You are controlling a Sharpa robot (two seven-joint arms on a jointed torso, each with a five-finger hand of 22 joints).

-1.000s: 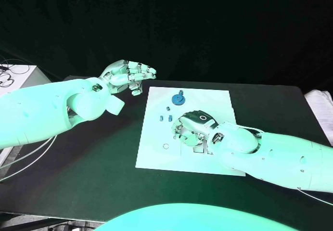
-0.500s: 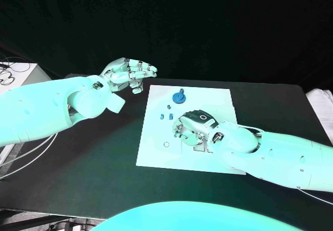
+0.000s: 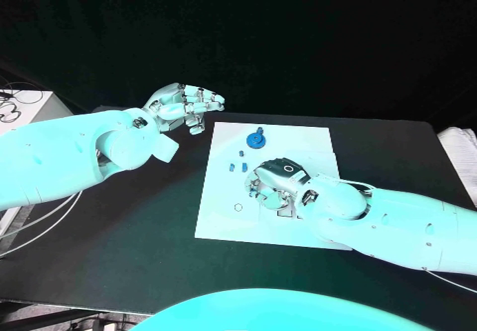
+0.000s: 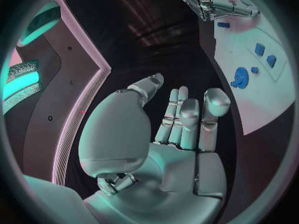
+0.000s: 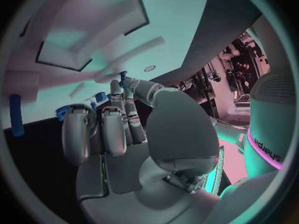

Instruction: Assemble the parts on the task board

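The white task board (image 3: 298,148) lies in the middle of the black table. My right hand (image 3: 272,182) is low over the board's centre, fingers pointing down at it. A small blue part (image 5: 122,75) shows pinched between its thumb and a fingertip. A blue gear (image 3: 256,141) sits near the board's far edge, with a small blue peg (image 3: 260,130) just beyond it. Three small blue pieces (image 3: 236,167) lie to the left of my right hand. My left hand (image 3: 185,104) hovers off the board's far left corner, palm (image 4: 181,149) bare, holding nothing.
A hexagonal hole (image 3: 238,206) and a dark recess (image 3: 288,212) mark the board near my right hand. A pale box with cables (image 3: 25,110) stands at the table's left edge, and white cloth (image 3: 462,155) lies at its right edge.
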